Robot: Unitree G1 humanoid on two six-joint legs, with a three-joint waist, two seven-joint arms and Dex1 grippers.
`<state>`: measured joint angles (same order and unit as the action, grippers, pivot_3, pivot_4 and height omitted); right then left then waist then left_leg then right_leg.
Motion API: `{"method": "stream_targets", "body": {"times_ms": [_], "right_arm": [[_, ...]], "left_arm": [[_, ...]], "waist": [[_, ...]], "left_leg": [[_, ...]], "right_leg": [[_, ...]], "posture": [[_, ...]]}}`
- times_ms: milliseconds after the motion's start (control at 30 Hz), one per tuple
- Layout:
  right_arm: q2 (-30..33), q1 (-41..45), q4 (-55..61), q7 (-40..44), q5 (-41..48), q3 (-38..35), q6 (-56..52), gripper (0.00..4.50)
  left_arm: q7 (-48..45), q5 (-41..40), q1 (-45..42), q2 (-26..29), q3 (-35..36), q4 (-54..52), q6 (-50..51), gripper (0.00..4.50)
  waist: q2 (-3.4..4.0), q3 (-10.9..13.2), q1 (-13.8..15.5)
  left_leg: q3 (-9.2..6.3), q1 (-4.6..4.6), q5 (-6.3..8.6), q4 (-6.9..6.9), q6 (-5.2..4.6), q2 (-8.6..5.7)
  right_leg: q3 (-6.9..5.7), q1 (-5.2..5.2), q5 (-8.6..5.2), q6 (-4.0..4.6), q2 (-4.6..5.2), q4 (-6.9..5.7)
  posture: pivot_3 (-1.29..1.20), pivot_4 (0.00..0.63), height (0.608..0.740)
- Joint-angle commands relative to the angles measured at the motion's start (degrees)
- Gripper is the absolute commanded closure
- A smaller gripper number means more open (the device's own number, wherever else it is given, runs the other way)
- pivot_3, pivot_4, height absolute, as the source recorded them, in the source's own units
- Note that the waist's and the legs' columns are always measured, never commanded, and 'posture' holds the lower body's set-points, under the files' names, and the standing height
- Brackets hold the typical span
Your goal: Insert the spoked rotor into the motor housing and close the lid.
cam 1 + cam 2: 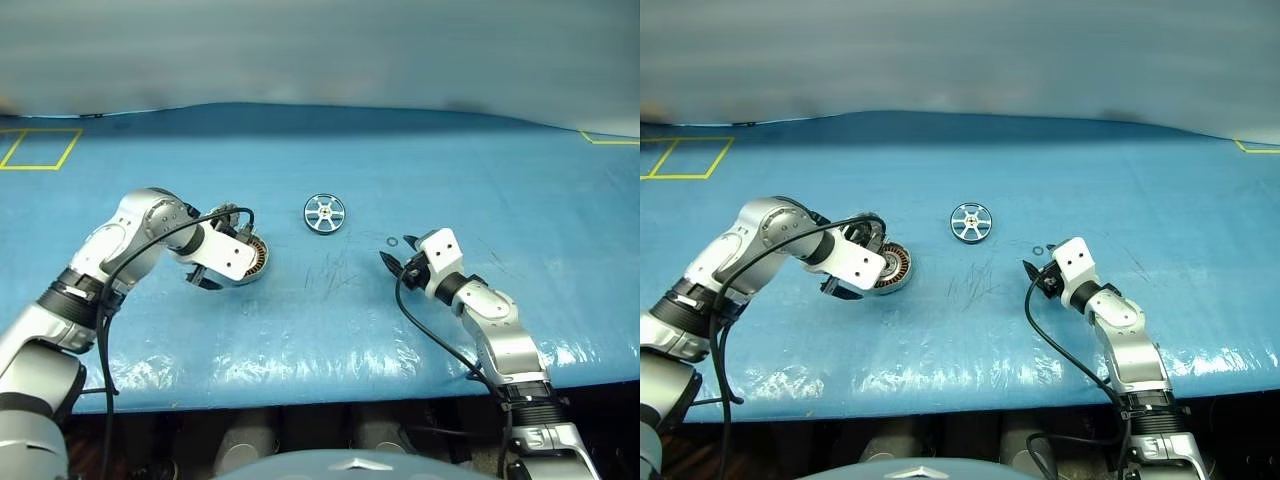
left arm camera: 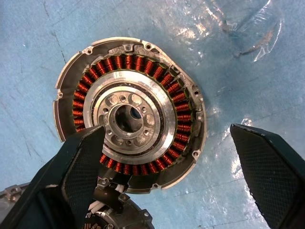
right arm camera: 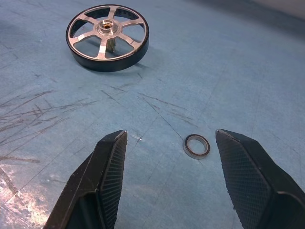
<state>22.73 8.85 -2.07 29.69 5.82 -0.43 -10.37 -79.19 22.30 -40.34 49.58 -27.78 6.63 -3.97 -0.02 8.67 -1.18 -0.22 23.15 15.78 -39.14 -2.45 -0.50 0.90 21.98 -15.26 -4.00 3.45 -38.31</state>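
**Rotor lies free on the blue surface; both tools spread with nothing in them**

The spoked rotor lies flat on the blue surface, near its middle and apart from both arms. In the right wrist view it shows six silver spokes, a central hub and a dark rim, with nothing touching it.

The motor housing sits on the surface to the robot's left of the rotor, open side up. The left wrist view shows its ring of copper-brown windings around a silver bearing centre. The lid shows at the edge of that view as a grey metal rim beside the housing; how it joins the housing cannot be made out.

The left tool hangs over the housing, pointing steeply down. Its fingers are spread wide: one dark pad lies over the near edge of the windings in the wrist view, the other stands off to the side above bare surface. It grasps nothing, and whether the nearer pad touches the housing cannot be told.

The right tool is low over the surface on the robot's right, pointing roughly level toward the rotor. Its fingers are parted and released. A small dark wire ring lies on the surface between the fingertips, closer to one finger, untouched. The rotor lies well beyond the ring. Scratch marks cross the surface near the rotor.
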Motion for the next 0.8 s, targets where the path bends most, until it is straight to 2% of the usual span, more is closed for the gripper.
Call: {"method": "stream_targets", "body": {"times_ms": [33, 800], "right_arm": [[-0.03, 1.06, 0.45, 0.09, 0.16, -0.13, 1.20, 1.39], [0.62, 2.50, -0.28, 1.26, -0.42, 0.39, 1.23, 1.39]], "left_arm": [[0.27, -0.47, -0.51, 0.82, 2.28, -2.06, 0.25, 0.04], [-2.43, -2.34, 0.04, 0.73, 2.16, -4.43, 1.03, 0.04]], "waist": [[0.00, 0.00, 0.00], [0.00, 0.00, -0.02]], "left_leg": [[0.00, 0.00, 0.00, 0.00, 0.00, 0.00], [0.00, 0.00, 0.00, -0.01, 0.00, 0.00]], "right_leg": [[0.00, 0.00, 0.00, 0.00, 0.00, -0.01], [0.00, 0.01, 0.00, 0.00, 0.00, -0.05]], "posture": [[0.00, 0.150, 0.740], [0.00, 0.150, 0.740]]}}
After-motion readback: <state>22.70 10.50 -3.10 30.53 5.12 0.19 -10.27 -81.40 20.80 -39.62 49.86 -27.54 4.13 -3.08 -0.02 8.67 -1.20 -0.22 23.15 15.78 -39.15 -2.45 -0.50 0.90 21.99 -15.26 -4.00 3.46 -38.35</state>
